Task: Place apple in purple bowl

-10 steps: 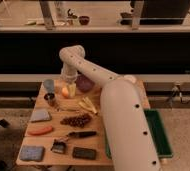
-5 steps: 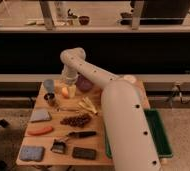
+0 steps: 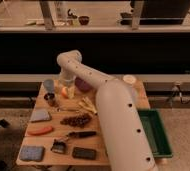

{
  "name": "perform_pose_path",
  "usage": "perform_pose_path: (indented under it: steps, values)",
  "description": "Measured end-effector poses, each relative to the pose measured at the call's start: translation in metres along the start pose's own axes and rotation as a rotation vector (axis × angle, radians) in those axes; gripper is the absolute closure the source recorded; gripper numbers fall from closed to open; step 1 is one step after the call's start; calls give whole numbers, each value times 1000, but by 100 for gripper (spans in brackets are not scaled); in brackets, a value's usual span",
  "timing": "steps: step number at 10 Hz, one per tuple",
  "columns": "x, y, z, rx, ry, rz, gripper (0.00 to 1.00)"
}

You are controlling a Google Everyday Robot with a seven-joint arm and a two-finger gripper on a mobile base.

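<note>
The apple (image 3: 64,92), small and yellow-orange, sits near the back left of the wooden table (image 3: 103,156). My gripper (image 3: 67,88) hangs from the white arm (image 3: 90,76) and is right at the apple, just above and behind it. The purple bowl (image 3: 82,85) stands just right of the gripper at the back of the table. The arm crosses in front of it and hides its right part.
A blue-grey cup (image 3: 49,84) and a small dark can (image 3: 50,97) stand left of the apple. Yellow bananas (image 3: 88,105), a dark cluster (image 3: 78,120), a grey sponge (image 3: 40,116), an orange carrot-like item (image 3: 40,131) and a blue sponge (image 3: 32,152) lie in front. A green bin (image 3: 158,132) stands at the right.
The arm's elbow has sunk slightly and the gripper has settled a little lower at the apple. The apple and the bowl have not moved.
</note>
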Motion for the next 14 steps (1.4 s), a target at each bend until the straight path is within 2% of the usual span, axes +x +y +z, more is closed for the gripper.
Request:
perform_pose_path:
  steps: [4, 6, 8, 10, 14]
  values:
    - [5, -5, 10, 17, 44, -33, 20]
    - [11, -11, 12, 41, 33, -21, 20]
    - [31, -14, 13, 93, -8, 48, 20]
    - [40, -16, 17, 131, -16, 77, 20]
    - [36, -23, 33, 133, 0, 67, 20]
